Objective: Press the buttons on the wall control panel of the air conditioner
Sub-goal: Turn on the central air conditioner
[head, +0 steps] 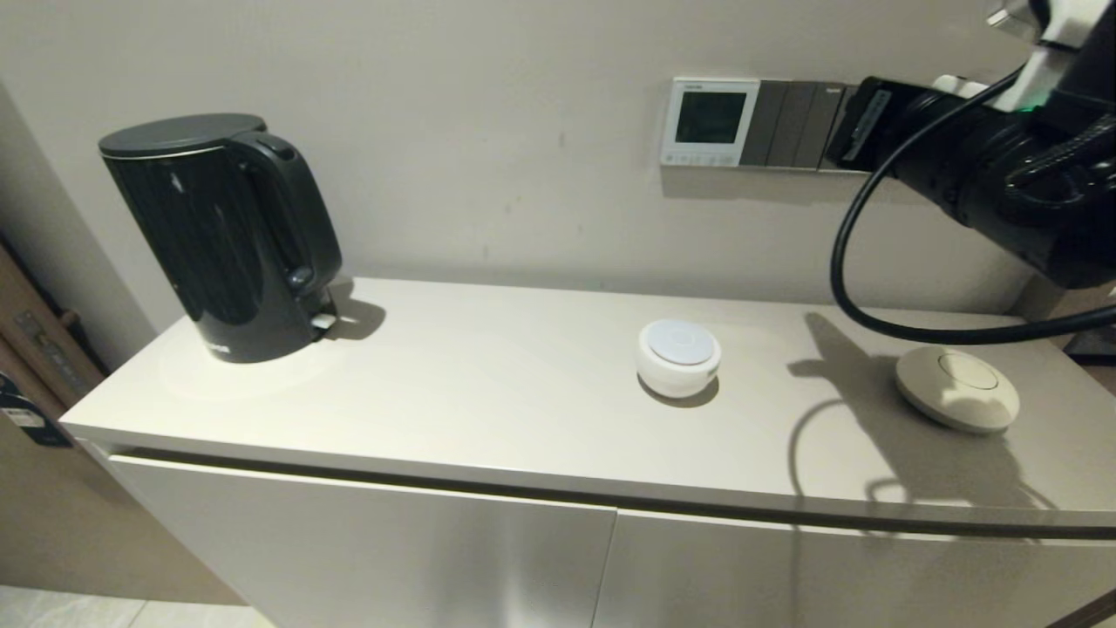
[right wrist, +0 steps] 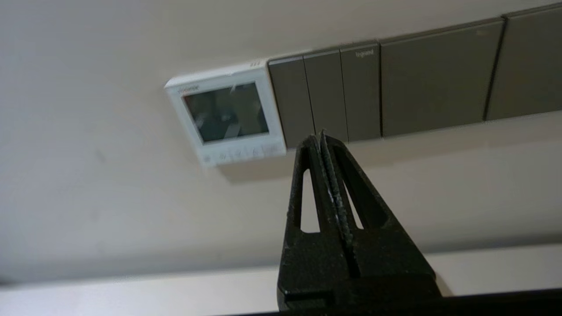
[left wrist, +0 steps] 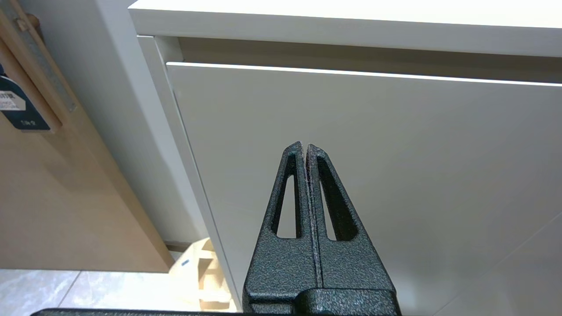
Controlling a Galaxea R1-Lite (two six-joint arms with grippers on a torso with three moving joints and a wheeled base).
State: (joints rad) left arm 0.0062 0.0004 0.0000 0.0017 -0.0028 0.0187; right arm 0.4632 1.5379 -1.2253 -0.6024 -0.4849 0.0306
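The air conditioner's wall control panel (head: 709,120) is a small white-framed square with a dark screen, mounted on the wall above the counter. It also shows in the right wrist view (right wrist: 226,112). The buttons (head: 697,160) are a row of tiny pale dots along its lower edge, also visible in the right wrist view (right wrist: 239,154). My right gripper (head: 837,144) is raised at the wall, to the right of the panel. In the right wrist view its shut, empty fingers (right wrist: 317,137) point at the grey plates beside the panel. My left gripper (left wrist: 305,147) is shut and empty, low before the cabinet door.
Dark grey switch plates (head: 793,124) adjoin the panel on its right. On the counter stand a black kettle (head: 222,235) at the left, a white round device (head: 678,356) in the middle and a beige disc (head: 956,388) at the right. A black cable (head: 850,262) loops below my right arm.
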